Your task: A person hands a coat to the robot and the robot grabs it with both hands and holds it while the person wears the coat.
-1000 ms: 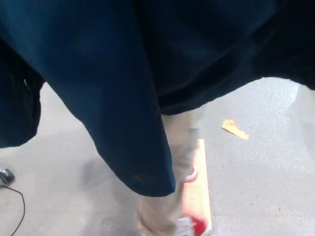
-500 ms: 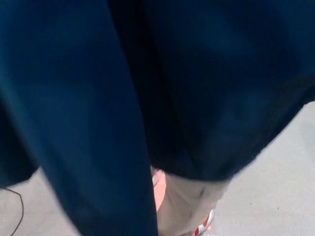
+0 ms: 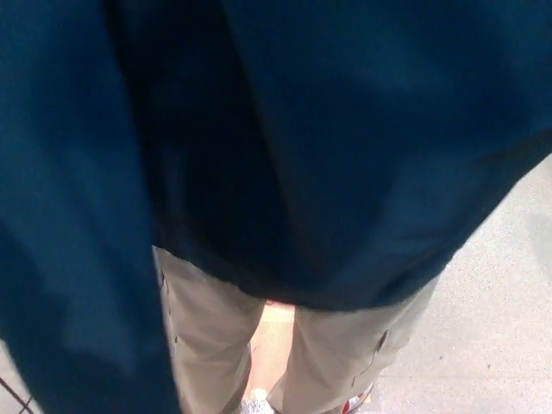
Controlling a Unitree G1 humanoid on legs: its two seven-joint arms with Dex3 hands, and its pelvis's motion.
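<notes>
Most view is coat; floor shows right.

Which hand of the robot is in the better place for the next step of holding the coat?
Cannot tell: neither left nor right hand shows. The dark blue coat fills nearly the whole head view, with only the person's beige trousers and grey floor below.

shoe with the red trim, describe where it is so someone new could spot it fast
The dark blue coat fills most of the head view. Below its hem hang a person's tan trouser legs. The shoe peeks out at the bottom edge under the right-hand leg, on the grey floor; its red and white colouring sets it apart.
</notes>
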